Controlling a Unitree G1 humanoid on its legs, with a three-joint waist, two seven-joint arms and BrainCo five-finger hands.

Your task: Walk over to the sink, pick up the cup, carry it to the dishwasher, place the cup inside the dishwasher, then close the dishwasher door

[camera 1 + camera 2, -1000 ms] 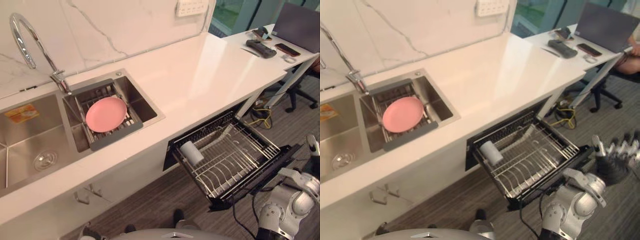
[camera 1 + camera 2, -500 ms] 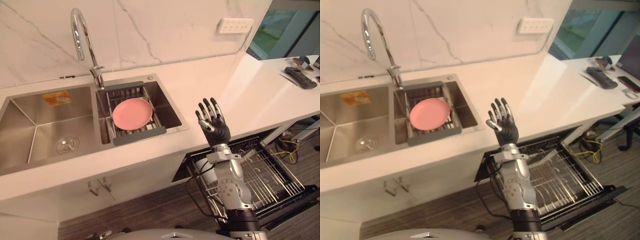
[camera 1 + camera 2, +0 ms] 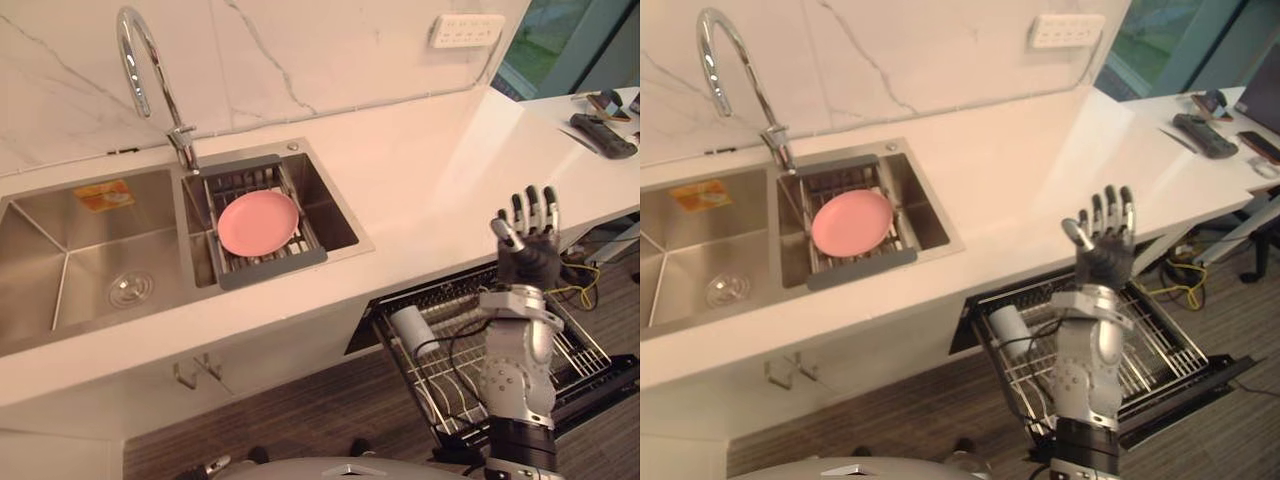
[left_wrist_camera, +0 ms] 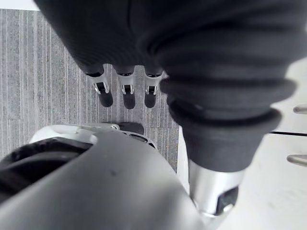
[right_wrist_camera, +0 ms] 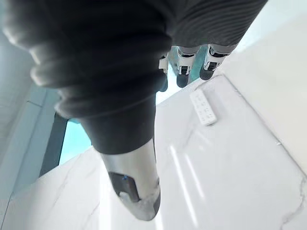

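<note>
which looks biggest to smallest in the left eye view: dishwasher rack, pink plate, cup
1. dishwasher rack, clearly the largest
2. pink plate
3. cup, lying in the rack, the smallest
None of the three look close in size.

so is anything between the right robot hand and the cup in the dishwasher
Nothing visible does: the cup lies in the pulled-out dishwasher rack, and the right robot hand is open, raised above the rack to the cup's right.

Kitchen. Double steel sink (image 3: 70, 250) with gooseneck faucet (image 3: 140, 60), pink plate (image 3: 258, 222) on drain rack (image 3: 272, 268), white stone table (image 3: 420, 170), marble backsplash (image 3: 300, 50) with socket strip (image 3: 466, 29), open dishwasher (image 3: 1200, 378) with wire rack (image 3: 1025, 368) below table edge.
</note>
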